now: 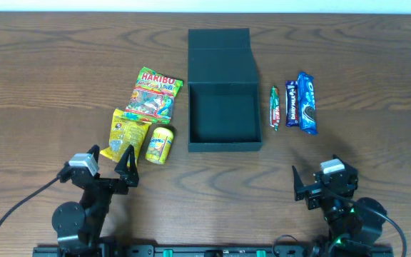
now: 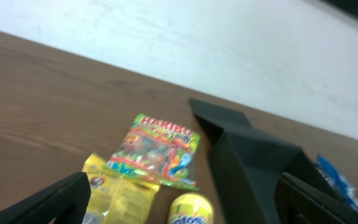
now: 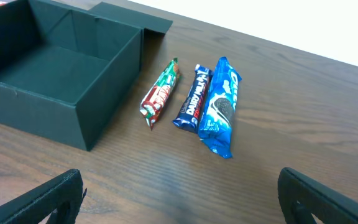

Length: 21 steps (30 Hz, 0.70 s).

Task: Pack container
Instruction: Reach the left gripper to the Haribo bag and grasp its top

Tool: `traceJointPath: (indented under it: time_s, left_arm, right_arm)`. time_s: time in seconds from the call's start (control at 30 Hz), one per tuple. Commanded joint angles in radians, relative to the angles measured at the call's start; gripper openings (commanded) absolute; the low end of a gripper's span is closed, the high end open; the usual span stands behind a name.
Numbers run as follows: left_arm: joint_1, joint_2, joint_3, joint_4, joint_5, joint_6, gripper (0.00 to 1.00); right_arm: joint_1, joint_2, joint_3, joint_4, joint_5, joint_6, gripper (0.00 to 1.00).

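Dark green container [image 1: 224, 146] is lying open ahead, between the wide-spread left gripper [image 2: 182, 186], facing the Haribo bag [image 1: 155, 94], and the wide-spread right gripper [image 3: 179, 186], facing the Oreo pack [image 1: 306, 103] end-on.

the dark green, matte container [image 1: 225, 147] sits upright near the middle of the wooden table [image 1: 377, 57], a roughly square rigid box with straight walls. it stands open, with its hinged lid [image 1: 220, 56] folded back on the far side and its dark floor showing.
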Motion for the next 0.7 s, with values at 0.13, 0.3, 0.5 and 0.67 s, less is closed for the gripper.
traceJointPath:
  time_s: [0.13, 0.3, 0.5, 0.67]
  left_arm:
    - [0.005, 0.452, 0.350, 0.016, 0.013, 0.096, 0.95]
    - [-0.006, 0.940, 0.676, -0.073, 0.012, 0.179, 0.96]
    - [-0.124, 1.385, 0.916, -0.160, -0.125, 0.298, 0.96]
    - [-0.218, 1.608, 1.005, -0.155, -0.165, 0.402, 0.95]
  right_arm:
    - [0.007, -0.007, -0.003, 0.000, -0.010, 0.003, 0.99]
    - [0.007, -0.007, -0.003, 0.000, -0.010, 0.003, 0.99]
    - [0.007, -0.007, -0.003, 0.000, -0.010, 0.003, 0.99]
    - [0.007, -0.007, -0.003, 0.000, -0.010, 0.003, 0.99]
